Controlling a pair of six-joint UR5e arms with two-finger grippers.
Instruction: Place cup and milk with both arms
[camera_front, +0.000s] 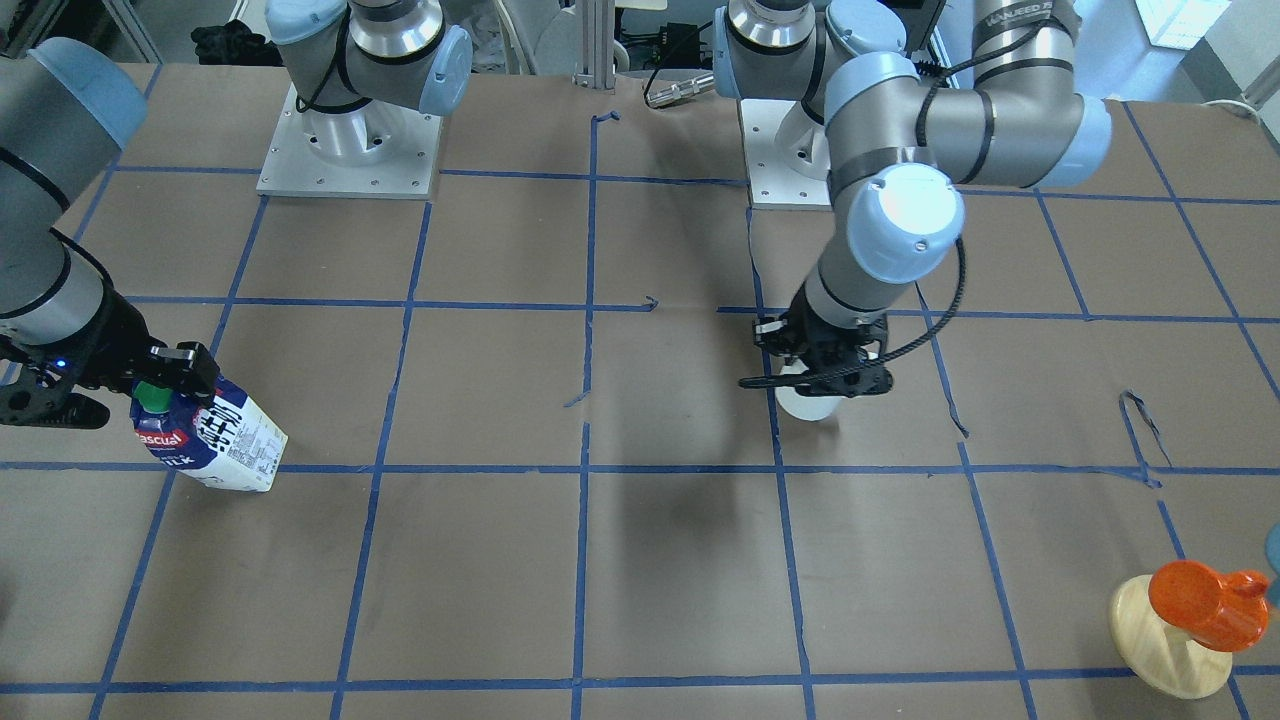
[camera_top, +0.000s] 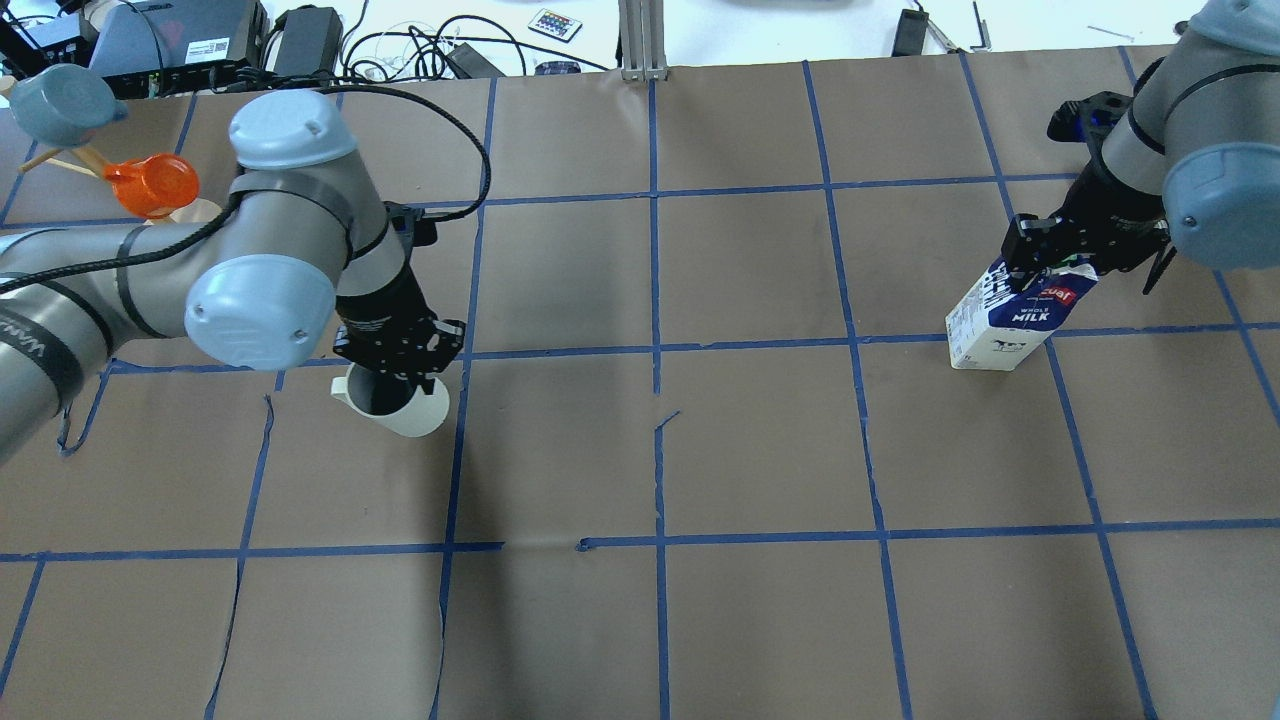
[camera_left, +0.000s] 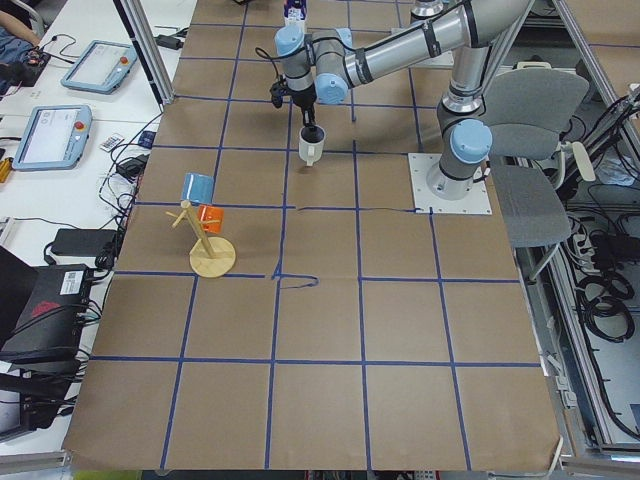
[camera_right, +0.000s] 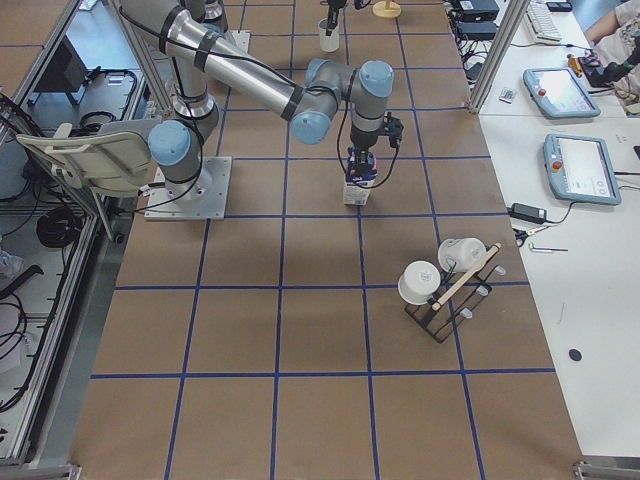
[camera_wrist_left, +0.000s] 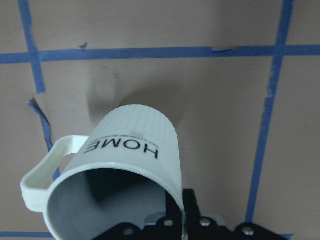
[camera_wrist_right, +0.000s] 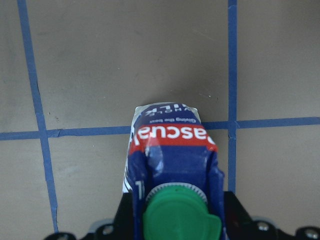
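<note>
Left gripper (camera_top: 396, 368): closed on the rim of the cup (camera_top: 402, 412), one finger inside and one outside, as the left wrist view shows.
Cup: hangs tilted, mouth toward the wrist, "HOME" side outward, handle to one side; base clear of the table (camera_top: 760, 620).
Right gripper (camera_top: 1046, 258): closing on the gable top of the milk (camera_top: 1008, 325), green cap between the fingers.
Milk: standing upright, base at a blue tape line (camera_top: 1120, 328), well apart from the cup.
Obstruction: in the front view the left wrist hides most of the cup.
Nearby: orange cup (camera_front: 1205, 600) on wooden stand (camera_front: 1160, 645), off to the left arm's outer side; mug rack (camera_right: 440, 290) beyond the milk.
</note>
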